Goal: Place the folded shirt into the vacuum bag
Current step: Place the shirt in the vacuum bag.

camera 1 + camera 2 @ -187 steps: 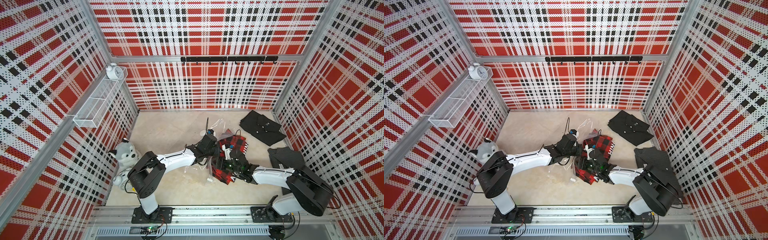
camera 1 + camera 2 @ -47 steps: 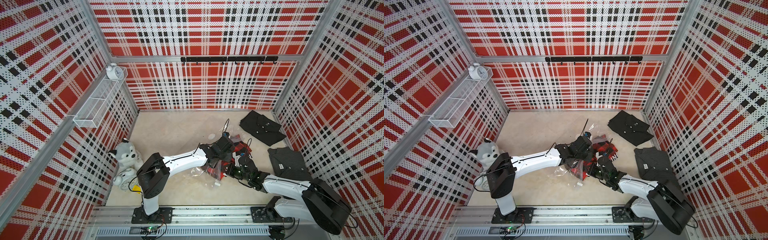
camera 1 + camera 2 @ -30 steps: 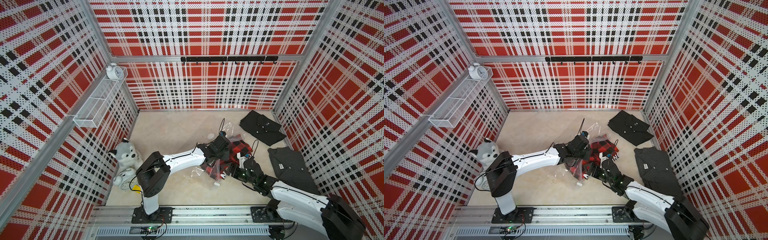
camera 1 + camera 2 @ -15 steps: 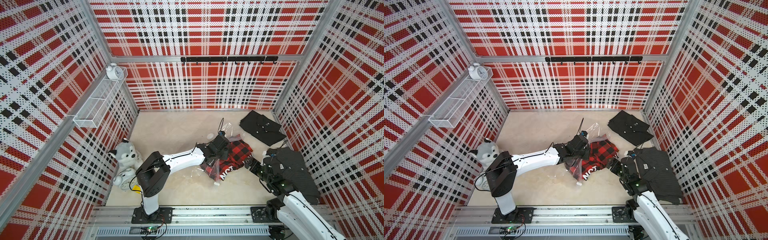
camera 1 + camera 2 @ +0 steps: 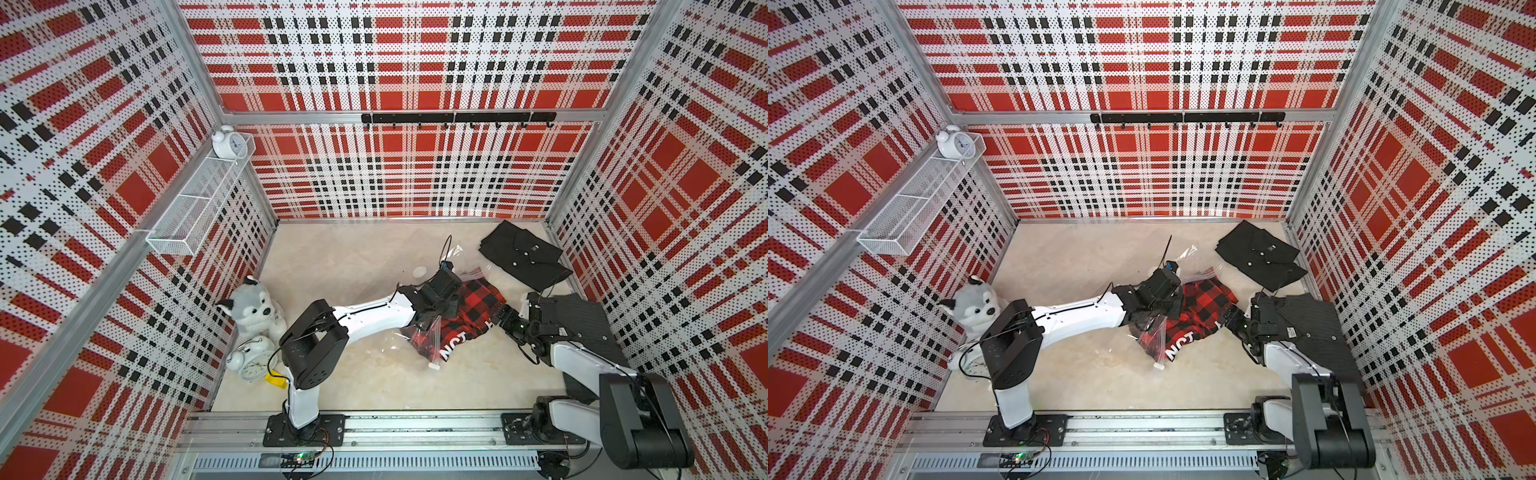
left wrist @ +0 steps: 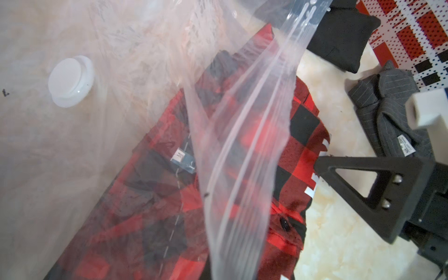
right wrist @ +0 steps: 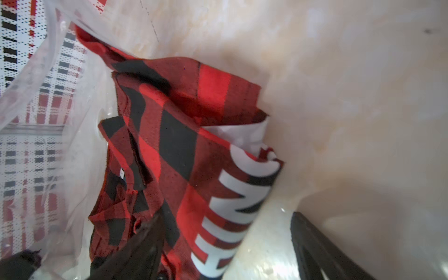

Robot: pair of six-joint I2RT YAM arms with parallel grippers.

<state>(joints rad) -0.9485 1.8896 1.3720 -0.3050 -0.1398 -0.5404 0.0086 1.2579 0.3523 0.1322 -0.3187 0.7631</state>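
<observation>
Pinching vacuum bag mouth up with clamped left gripper; poising wide-spread right gripper beside half-inserted shirt; probably best sliding it deeper, low along surface.

The big clear vacuum bag is thin, shiny, crinkly plastic. The red-and-black checked shirt is soft, matt cloth. The pale beige tabletop looks smooth and a bit glossy.

A white size tag sewn inside the red-and-black plaid shirt is showing small, unclear print. Large white block letters are running along the shirt's edge, appearing as NCT in both top views. A cloth label on the grey pinstriped garment is seemingly starting with NO; the rest is unreadable.
</observation>
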